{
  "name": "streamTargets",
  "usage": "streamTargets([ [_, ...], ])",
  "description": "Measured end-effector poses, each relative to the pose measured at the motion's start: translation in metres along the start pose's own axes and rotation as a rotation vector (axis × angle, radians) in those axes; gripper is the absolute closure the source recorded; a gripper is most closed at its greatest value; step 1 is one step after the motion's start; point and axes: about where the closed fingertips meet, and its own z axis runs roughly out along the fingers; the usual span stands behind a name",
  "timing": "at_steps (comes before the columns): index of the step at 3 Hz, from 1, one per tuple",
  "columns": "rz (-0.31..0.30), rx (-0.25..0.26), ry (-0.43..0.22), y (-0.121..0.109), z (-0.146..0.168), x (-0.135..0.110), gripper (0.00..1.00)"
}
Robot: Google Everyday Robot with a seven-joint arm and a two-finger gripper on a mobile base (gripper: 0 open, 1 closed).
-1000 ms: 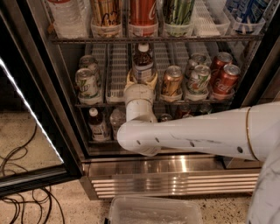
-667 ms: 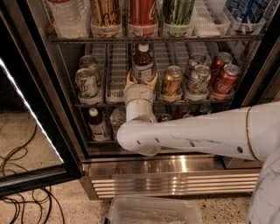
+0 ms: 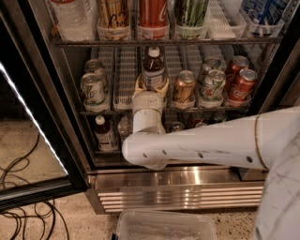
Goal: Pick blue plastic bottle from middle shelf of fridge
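The blue plastic bottle [image 3: 153,65], with dark drink, a white cap and a pale label, stands upright in the middle of the middle shelf [image 3: 124,77] of the fridge [image 3: 187,180]. My gripper [image 3: 152,88] reaches in from the lower right on its white arm. Its cream fingers [image 3: 138,85] press against both sides of the bottle's lower half. The bottle's base is hidden behind the gripper.
Green-white cans [image 3: 93,89] stand left of the bottle, a gold can [image 3: 183,86] and red cans [image 3: 241,84] to its right. Tall cans [image 3: 152,14] fill the rack above. A small pale-labelled bottle [image 3: 104,133] stands below. The glass door [image 3: 28,140] is open at left. A clear bin [image 3: 164,225] and cables [image 3: 23,211] lie on the floor.
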Motion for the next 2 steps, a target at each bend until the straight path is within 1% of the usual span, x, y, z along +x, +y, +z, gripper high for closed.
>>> streamTargets([
  [1,0.015,-0.002,-0.023,0.0056,-0.0013,-0.0011,1.00],
  [2,0.015,-0.003,-0.024,0.0034,-0.0009,-0.0025,1.00],
])
